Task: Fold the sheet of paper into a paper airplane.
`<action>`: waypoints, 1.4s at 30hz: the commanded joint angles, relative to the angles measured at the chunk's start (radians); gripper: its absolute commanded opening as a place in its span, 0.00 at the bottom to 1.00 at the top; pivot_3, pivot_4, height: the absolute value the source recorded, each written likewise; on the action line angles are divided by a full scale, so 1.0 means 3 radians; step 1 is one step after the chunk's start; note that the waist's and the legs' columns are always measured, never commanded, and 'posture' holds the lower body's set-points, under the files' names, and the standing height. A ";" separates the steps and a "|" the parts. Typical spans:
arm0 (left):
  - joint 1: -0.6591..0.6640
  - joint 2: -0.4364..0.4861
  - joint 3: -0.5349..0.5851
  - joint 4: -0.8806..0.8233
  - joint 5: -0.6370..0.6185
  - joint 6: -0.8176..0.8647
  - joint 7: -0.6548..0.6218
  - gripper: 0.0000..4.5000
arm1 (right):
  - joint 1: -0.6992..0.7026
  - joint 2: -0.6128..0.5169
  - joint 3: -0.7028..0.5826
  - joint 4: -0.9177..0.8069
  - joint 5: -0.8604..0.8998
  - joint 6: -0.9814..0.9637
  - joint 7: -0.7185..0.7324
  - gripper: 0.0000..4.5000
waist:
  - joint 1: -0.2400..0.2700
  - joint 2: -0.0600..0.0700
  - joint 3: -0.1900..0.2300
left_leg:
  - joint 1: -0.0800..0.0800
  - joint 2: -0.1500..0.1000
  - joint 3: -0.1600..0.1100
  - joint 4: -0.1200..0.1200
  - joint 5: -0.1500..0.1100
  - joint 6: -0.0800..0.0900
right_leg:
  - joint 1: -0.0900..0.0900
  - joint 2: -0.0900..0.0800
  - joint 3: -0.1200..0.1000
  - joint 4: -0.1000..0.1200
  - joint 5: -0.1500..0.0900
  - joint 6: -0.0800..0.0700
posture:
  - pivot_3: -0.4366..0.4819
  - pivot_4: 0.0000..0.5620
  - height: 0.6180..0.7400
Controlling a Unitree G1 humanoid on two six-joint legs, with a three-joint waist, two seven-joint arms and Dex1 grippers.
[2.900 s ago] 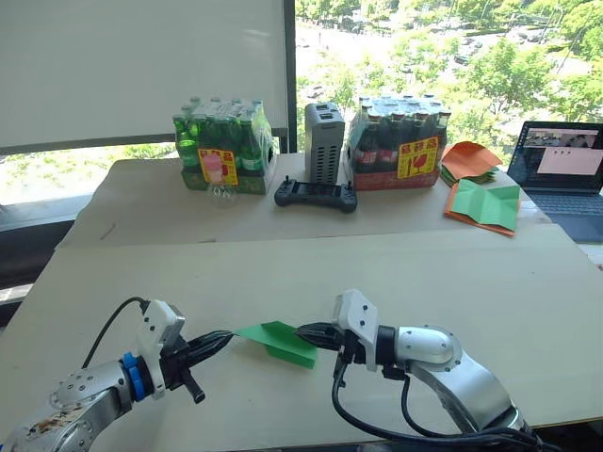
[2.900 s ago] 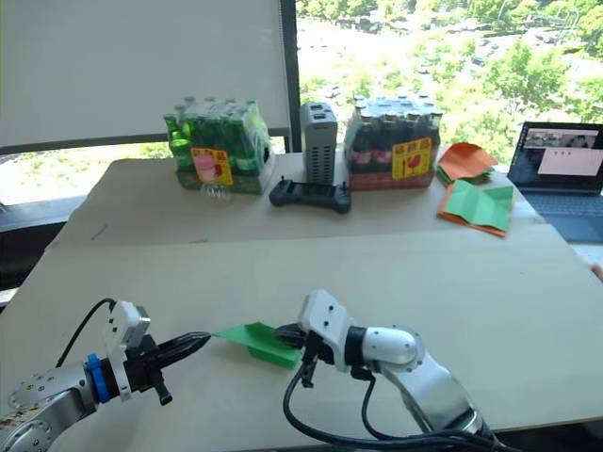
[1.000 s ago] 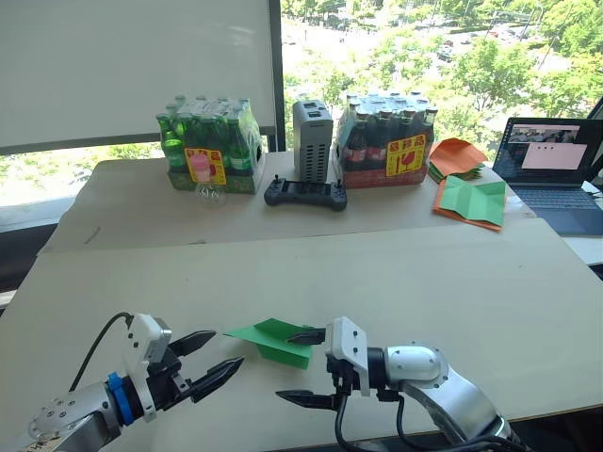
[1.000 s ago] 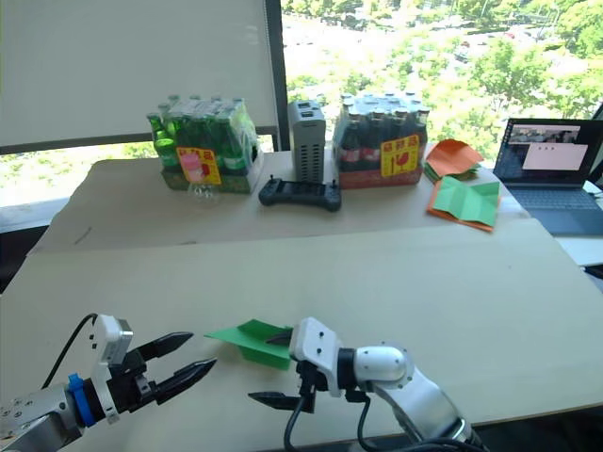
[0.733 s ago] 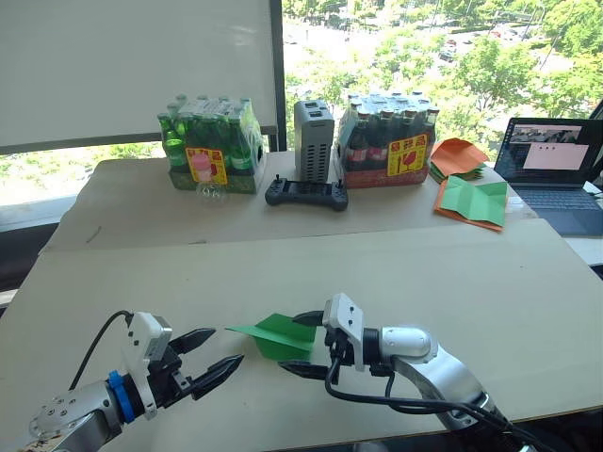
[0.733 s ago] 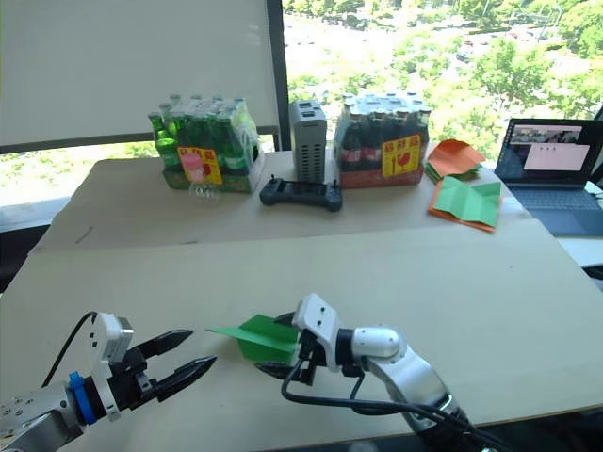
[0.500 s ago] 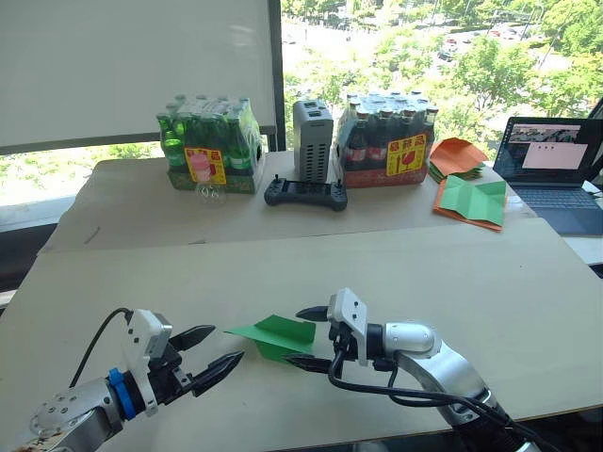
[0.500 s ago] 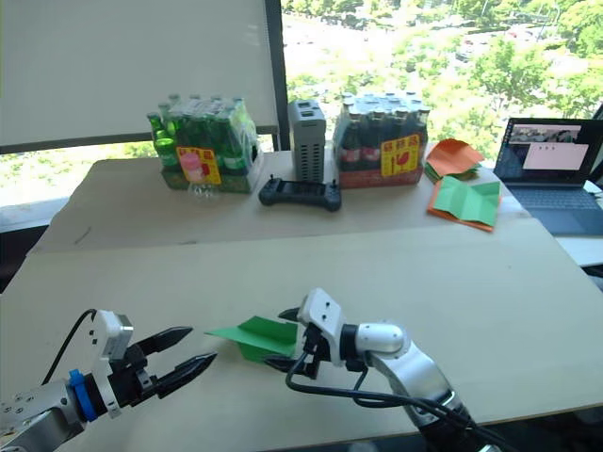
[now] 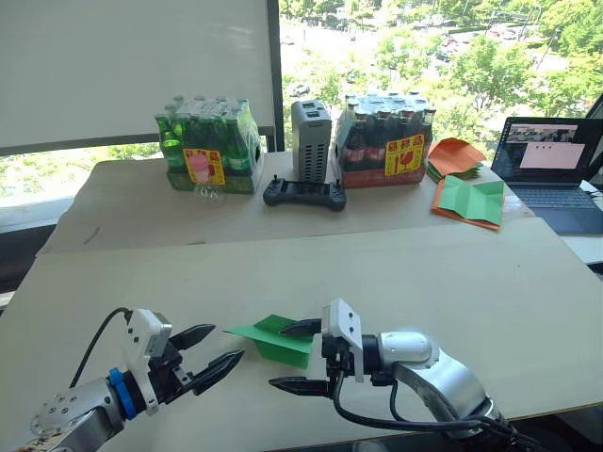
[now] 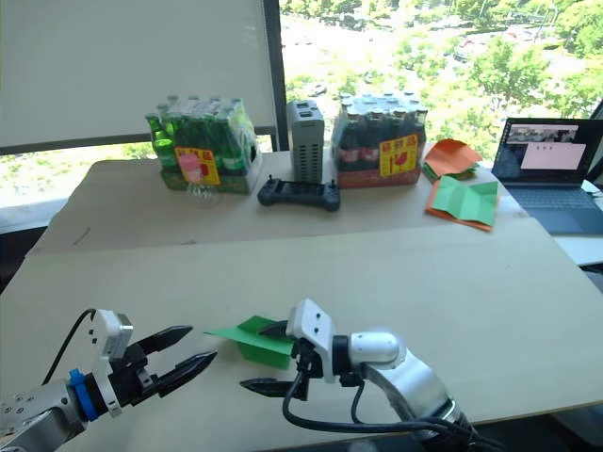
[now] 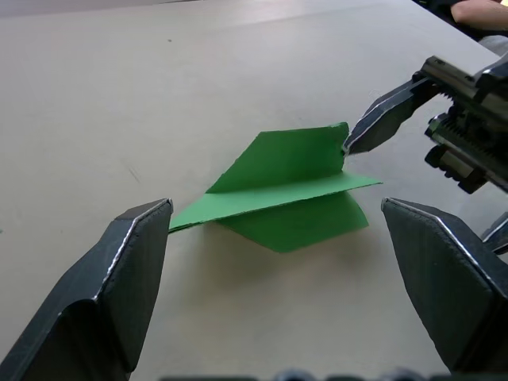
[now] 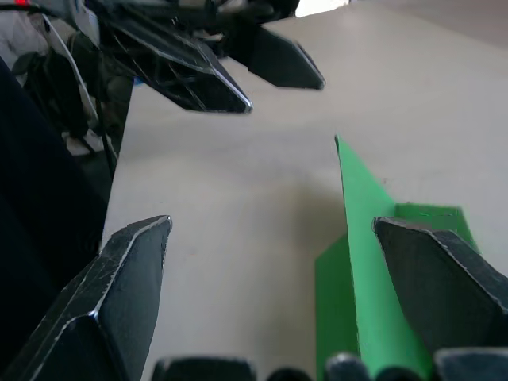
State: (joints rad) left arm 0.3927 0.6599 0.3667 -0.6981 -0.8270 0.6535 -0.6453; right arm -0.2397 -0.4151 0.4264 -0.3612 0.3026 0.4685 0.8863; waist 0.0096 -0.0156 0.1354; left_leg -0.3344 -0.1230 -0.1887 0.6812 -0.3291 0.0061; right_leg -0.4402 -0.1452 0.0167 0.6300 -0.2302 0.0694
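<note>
Beige desk (image 9: 452,282): carries everything.
Bottle packs: green bottles (image 9: 207,146) and dark bottles (image 9: 386,141), shrink-wrapped, at the far edge.
Paper airplane (image 9: 271,338): bright green pointed wedge, flaps angled, lying between the pincers.
Left pincer (image 9: 209,356): wide open, empty.
Right pincer (image 9: 294,356): wide open, empty, upper finger touching the airplane's rear.

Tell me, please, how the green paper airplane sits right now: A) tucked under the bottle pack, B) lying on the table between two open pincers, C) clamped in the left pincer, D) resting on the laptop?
B: the paper airplane lies free on the table, with the left pincer and right pincer both open beside it.
</note>
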 commanded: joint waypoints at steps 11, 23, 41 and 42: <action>-0.0061 -0.0081 -0.0079 -0.0111 -0.0047 -0.0035 0.0075 1.00 | -0.0265 0.0109 -0.0300 0.0352 0.0087 0.0253 -0.0121 1.00 | 0.0000 0.0000 0.0000 | -0.0001 0.0001 0.0000 0.0000 0.0000 0.0000 | -0.0001 0.0000 0.0000 0.0000 0.0001 0.0000 | 0.48 0.27 0.80; -0.0054 -0.0031 -0.0001 -0.0133 -0.0046 -0.0055 0.0054 1.00 | -0.0487 0.0129 -0.0285 0.0168 0.0017 0.0193 -0.0162 1.00 | -0.0003 0.0000 0.0000 | -0.0001 0.0001 0.0001 0.0000 0.0000 0.0000 | -0.0002 0.0000 0.0000 0.0000 0.0001 0.0000 | 0.48 0.27 0.80; 0.0023 -0.0101 -0.0021 -0.0229 -0.0062 -0.0049 0.0153 1.00 | -0.0427 -0.0026 0.0061 0.0461 -0.0622 -0.0257 -0.0125 0.21 | -0.0003 0.0000 0.0000 | -0.0001 0.0000 0.0002 0.0001 0.0000 0.0000 | -0.0002 0.0000 0.0000 0.0000 0.0001 0.0001 | 0.48 0.27 0.80; 0.0022 -0.0101 -0.0020 -0.0230 -0.0063 -0.0049 0.0155 1.00 | -0.0421 -0.0027 0.0068 0.0470 -0.0638 -0.0269 -0.0120 0.13 | -0.0003 0.0000 0.0000 | -0.0001 0.0000 0.0002 0.0001 0.0000 0.0000 | -0.0003 0.0000 0.0000 0.0000 0.0001 0.0001 | 0.48 0.27 0.80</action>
State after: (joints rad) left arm 0.3994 0.6296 0.3481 -0.7310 -0.8282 0.6533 -0.6007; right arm -0.3666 -0.4258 0.4443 -0.2036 0.1178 0.4203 0.8453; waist 0.0087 -0.0157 0.1354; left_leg -0.3348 -0.1230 -0.1880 0.6814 -0.3291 0.0062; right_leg -0.4410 -0.1453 0.0168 0.6300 -0.2298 0.0697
